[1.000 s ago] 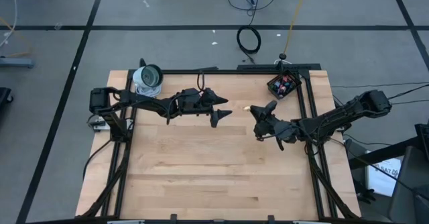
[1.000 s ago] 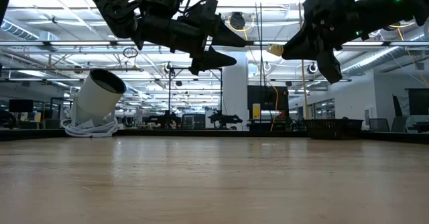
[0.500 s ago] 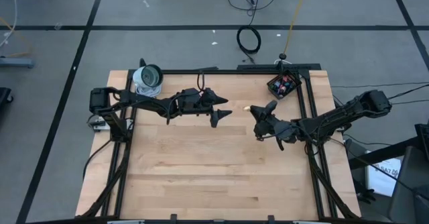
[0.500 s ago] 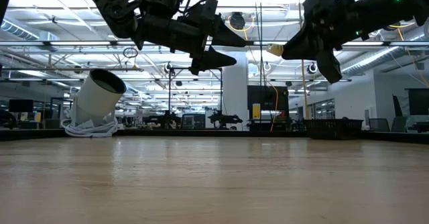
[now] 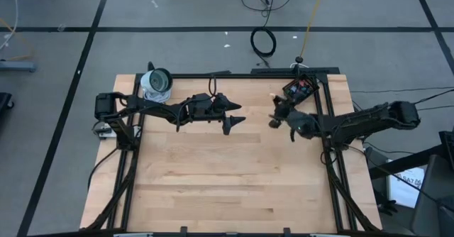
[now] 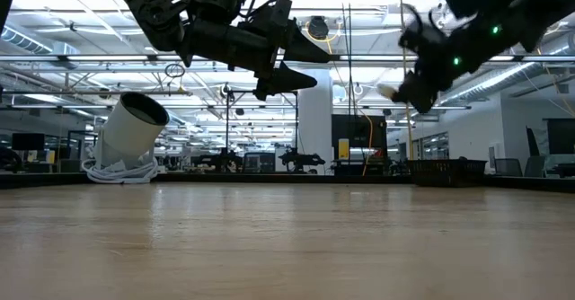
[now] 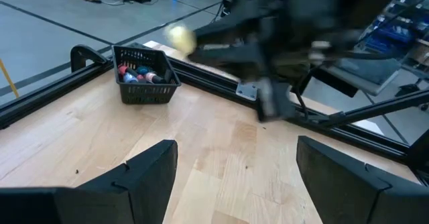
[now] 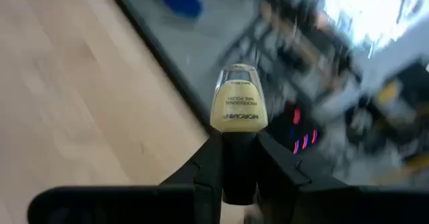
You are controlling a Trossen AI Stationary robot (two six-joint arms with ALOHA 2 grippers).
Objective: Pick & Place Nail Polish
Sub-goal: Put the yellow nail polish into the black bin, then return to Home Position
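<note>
1. Gripping the beige nail polish bottle (image 8: 235, 105) by its dark cap, the right gripper (image 8: 236, 158) has its fingers closed tight on it; you see the labelled glass body sticking out beyond the fingertips, clear of the table (image 5: 213, 180).

2. Note where the bottle sits: in the high view the right gripper (image 5: 278, 113) hangs over the table at about two o'clock from the table's centre, and the low view shows it well above the wood.

3. Look from there towards one o'clock: the small black basket (image 5: 299, 89) stands in the far right corner, near the gripper but not under it. Other nail polish bottles (image 7: 139, 74), in red, blue and pink, lie inside it.

4. Read the step as carrying: you have one bottle in hand and travelling near the basket. Whether it is bound for the basket or for the table cannot be told.

5. Plan the next move accordingly: bring the bottle over the chosen spot, lower it, then release.

6. Leave the left gripper (image 5: 230, 118) where it waits, at about twelve o'clock over the table, fingers spread wide and holding nothing.

7. Disregard the white cylindrical lamp-like object (image 5: 157, 83) at the far left corner.
</note>
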